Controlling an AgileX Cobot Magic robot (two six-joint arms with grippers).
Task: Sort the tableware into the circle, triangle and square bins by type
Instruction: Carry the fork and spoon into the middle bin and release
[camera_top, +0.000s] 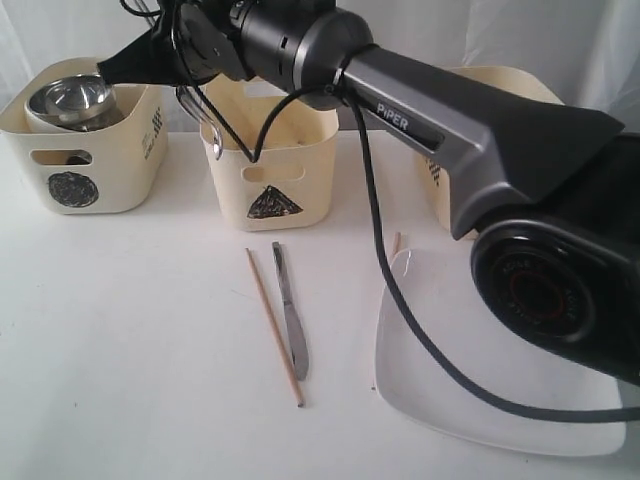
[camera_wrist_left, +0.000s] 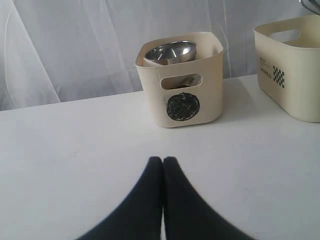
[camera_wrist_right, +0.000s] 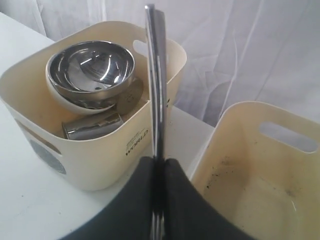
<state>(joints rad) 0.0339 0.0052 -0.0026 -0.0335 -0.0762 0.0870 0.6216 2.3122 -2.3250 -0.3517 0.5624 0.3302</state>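
My right gripper (camera_wrist_right: 159, 160) (camera_top: 108, 70) is shut on steel cutlery (camera_wrist_right: 156, 75), which shows edge-on; its hanging end (camera_top: 205, 125) dangles between the circle bin (camera_top: 100, 170) (camera_wrist_right: 100, 165) and the triangle bin (camera_top: 290, 150) (camera_wrist_right: 250, 170). The circle bin holds a steel bowl (camera_wrist_right: 92, 65) (camera_wrist_left: 172, 51) nested in a small white bowl (camera_wrist_right: 55, 87), with a steel mug (camera_wrist_right: 95, 127) lying beside them. A knife (camera_top: 290, 310) and a chopstick (camera_top: 272, 325) lie on the table. The white plate (camera_top: 440, 390) sits at the front right. My left gripper (camera_wrist_left: 163, 159) is shut and empty, high over bare table.
The right arm (camera_top: 450, 110) crosses the scene and hides most of the square bin (camera_top: 500, 75). Its black cable (camera_top: 400, 300) drapes over the plate. A second chopstick end (camera_top: 396, 243) pokes out by the plate's far edge. The triangle bin's floor shows only dark specks.
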